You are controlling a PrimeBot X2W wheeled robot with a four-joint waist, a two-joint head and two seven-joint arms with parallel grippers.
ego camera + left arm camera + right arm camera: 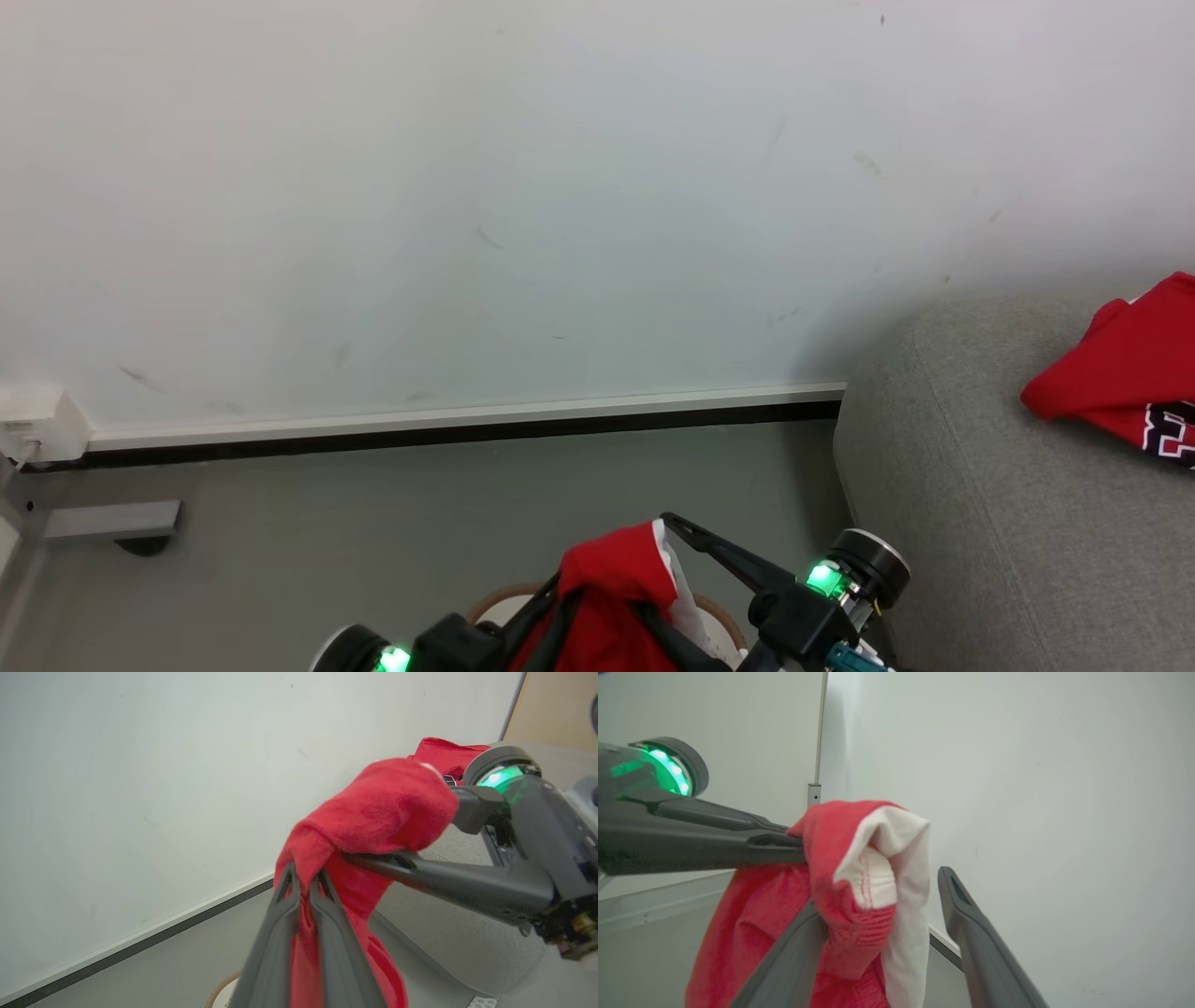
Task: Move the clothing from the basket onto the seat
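Left gripper pinching red garment, right gripper spread around white trim, head view, jersey on sofa

Two red garments are in view, one numbered jersey and one white-trimmed garment, along with one grey sofa, one brown-rimmed basket, one white wall box and two grippers, the left gripper and the right gripper

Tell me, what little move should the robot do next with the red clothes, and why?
Probably close the right end effector on the red garment: it stands open around the white-trimmed fold, while the left end effector already pinches the fabric, held up above the basket. Then both could carry it to the seat.
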